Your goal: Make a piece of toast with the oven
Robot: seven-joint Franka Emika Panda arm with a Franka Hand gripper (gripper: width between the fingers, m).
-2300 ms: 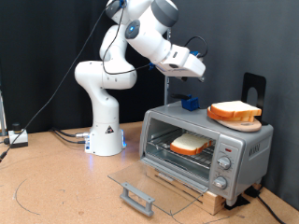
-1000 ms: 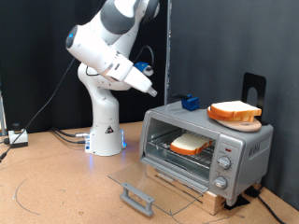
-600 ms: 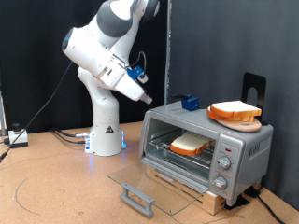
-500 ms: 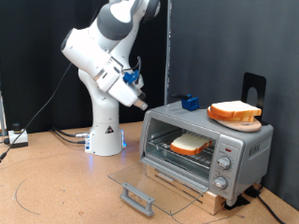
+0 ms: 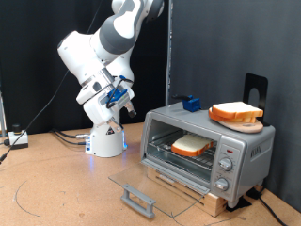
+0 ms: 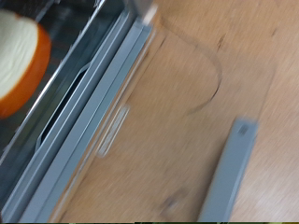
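Seen from the exterior view, my gripper (image 5: 119,101) hangs in the air well off the exterior view's left of the oven (image 5: 207,148); can't tell whether my jaws are open or closed, nothing visibly held. Oven door (image 5: 150,191) is down flat, piece of toast (image 5: 192,145) sits on the rack inside. Pile of slices (image 5: 235,114) on top.

Wrist view: looking down on open glass door (image 6: 177,131), bar handle (image 6: 224,173), toast (image 6: 21,58) at frame edge. My fingers aren't visible.
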